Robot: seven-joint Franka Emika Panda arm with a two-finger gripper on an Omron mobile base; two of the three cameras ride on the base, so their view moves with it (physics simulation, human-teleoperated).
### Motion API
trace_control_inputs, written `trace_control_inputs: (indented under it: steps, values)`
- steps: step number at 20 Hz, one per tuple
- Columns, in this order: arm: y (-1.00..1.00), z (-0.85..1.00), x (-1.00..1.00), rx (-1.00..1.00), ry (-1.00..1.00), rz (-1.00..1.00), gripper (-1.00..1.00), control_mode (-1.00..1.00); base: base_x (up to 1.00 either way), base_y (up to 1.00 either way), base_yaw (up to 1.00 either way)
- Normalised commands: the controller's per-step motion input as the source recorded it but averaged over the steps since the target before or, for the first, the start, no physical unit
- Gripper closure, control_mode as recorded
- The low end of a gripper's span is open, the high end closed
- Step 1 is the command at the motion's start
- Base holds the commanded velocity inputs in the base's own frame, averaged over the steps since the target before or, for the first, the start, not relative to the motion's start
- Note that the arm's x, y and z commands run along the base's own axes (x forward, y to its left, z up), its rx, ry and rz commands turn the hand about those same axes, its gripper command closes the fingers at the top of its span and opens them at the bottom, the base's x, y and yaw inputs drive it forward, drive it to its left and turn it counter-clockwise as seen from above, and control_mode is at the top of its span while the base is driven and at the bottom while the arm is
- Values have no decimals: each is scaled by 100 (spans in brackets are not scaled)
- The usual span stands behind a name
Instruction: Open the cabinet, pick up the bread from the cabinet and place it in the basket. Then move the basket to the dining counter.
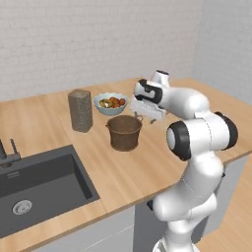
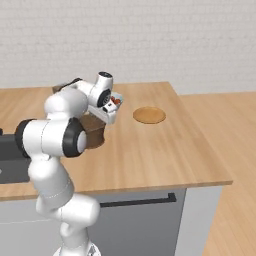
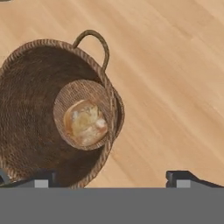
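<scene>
On the light wood worktop [image 1: 147, 170] by the dark sink [image 1: 44, 182], the basket [image 1: 124, 132] stands upright near the pale blue fruit bowl [image 1: 110, 104] and a tall grey speckled block [image 1: 80, 110]. Bread [image 3: 85, 122] lies on the basket floor, seen from straight above in the hand view. Pincer [image 3: 111, 178] hangs just above the basket's rim, wide open, holding nothing; one fingertip sits over the rim edge, the other over bare wood

Looks like basket + bread are delivered, so what's left is a clean retreat

Risks:
- fingertip over the rim could catch the weave or the small loop handle [image 3: 94, 41] if the arm pulls off sideways rather than up → basket tips or drags
- basket is light and narrow at the base, so a nudge could push it into the fruit bowl
- a tip would roll the bread out across the worktop
- flat brown round disc [image 2: 149, 115] lies well apart, no threat

No brands, labels or readable writing anywhere
</scene>
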Motion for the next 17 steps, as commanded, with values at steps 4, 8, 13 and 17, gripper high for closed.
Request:
trace_control_inputs:
  steps: [4, 8, 13, 17]
  values:
    - [6, 48, -100, -5, 8, 15, -100, -100, 0, 0, 0]
    - [0, 11, -100, -5, -1, 22, -100, -100, 0, 0, 0]
    - [0, 0, -100, -9, -16, 27, -100, -100, 0, 0, 0]
    - [0, 0, -100, -1, -31, 23, -100, -100, 0, 0, 0]
